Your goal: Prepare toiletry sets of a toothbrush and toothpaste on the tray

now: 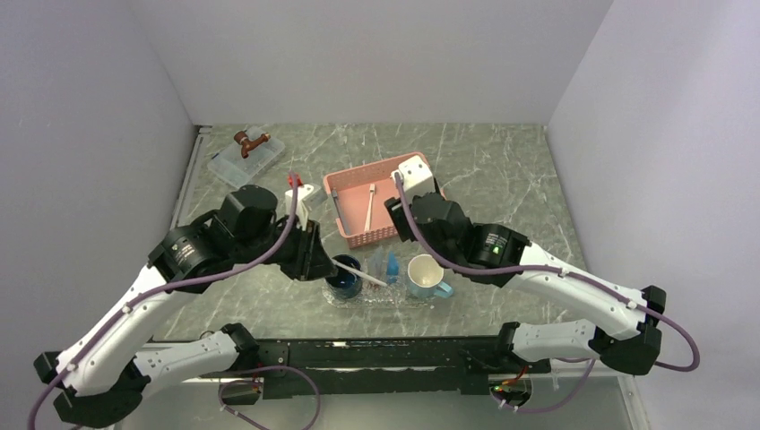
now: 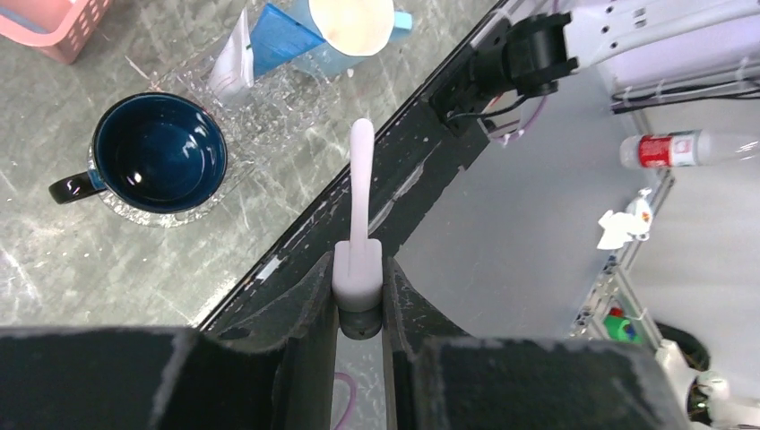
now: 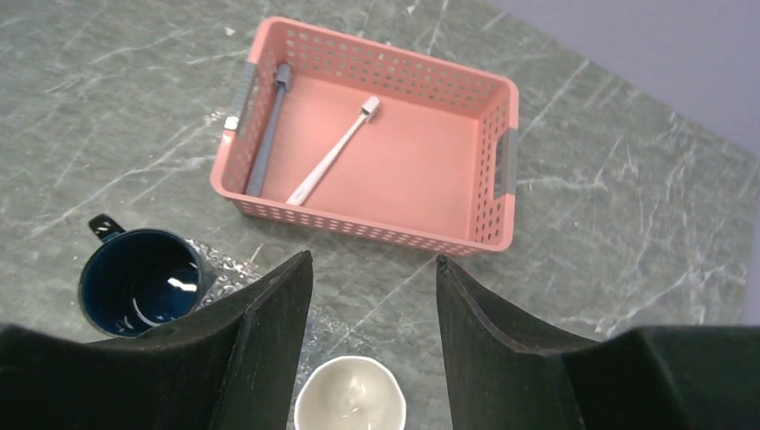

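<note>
My left gripper (image 2: pixel 358 264) is shut on the thick end of a whitish toothbrush (image 2: pixel 361 179). In the top view this toothbrush (image 1: pixel 363 273) slants out over the dark blue mug (image 1: pixel 343 279). A blue and a white toothpaste tube (image 1: pixel 377 263) (image 1: pixel 392 266) lie on the clear bumpy tray (image 1: pixel 376 298) between the two mugs; the left wrist view shows them as well (image 2: pixel 278 40). A second toothbrush (image 3: pixel 332 152) lies inside the pink basket (image 3: pixel 497 206). My right gripper (image 3: pixel 372 260) hangs open and empty above the right part of the basket.
The dark blue mug (image 2: pixel 159 152) and a light blue mug with a white inside (image 1: pixel 428 276) stand on the tray. A grey stick (image 3: pixel 269 125) lies along the basket's left wall. A clear lidded box (image 1: pixel 246 159) sits at the back left. The black rail (image 1: pixel 376 349) marks the near edge.
</note>
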You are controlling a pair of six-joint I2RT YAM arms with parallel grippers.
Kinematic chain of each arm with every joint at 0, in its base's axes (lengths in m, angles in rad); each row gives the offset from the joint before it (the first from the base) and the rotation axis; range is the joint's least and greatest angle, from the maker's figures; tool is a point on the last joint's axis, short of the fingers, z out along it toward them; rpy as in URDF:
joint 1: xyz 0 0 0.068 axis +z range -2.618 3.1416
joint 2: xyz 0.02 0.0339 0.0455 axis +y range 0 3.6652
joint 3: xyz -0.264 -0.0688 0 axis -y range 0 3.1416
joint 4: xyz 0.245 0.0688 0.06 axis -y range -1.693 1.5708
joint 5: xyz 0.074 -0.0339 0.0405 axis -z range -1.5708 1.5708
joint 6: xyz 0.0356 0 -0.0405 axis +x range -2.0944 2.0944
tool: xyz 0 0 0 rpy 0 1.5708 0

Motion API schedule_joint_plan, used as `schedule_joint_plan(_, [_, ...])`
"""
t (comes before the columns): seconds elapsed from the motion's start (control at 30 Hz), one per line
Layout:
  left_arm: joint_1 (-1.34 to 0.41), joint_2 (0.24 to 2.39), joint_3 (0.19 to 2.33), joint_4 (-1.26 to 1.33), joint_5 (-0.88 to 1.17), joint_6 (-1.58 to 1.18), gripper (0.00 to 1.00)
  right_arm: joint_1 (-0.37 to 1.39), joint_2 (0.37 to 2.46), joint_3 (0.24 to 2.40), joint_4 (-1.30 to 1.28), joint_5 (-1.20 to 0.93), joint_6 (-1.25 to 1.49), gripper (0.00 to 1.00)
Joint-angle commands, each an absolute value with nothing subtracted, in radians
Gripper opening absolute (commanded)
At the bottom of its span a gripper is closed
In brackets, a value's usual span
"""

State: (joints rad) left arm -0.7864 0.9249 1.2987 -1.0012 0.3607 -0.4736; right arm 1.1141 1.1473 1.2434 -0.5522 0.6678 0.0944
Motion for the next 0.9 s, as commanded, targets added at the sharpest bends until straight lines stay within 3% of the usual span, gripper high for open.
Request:
schedule_joint_plan(0.0, [-0.882,0.975,1.344,-1.032,0.183,-0.472,0.00,1.031,1.136,1.220,-0.587,0.582,0.184,0.55])
schedule_joint_plan(0.43, [-1.042,1.146,1.478,-1.162,-0.038,-0.462,0.00,0.863,1.110,1.094,-0.544,0.437,0.255,0.55])
schedule_joint_plan(0.87, [-1.051,1.286,1.529,-1.143,-0.053,-0.433,0.00,0.835,1.070,1.017,-0.517,0.405,0.264,0.55])
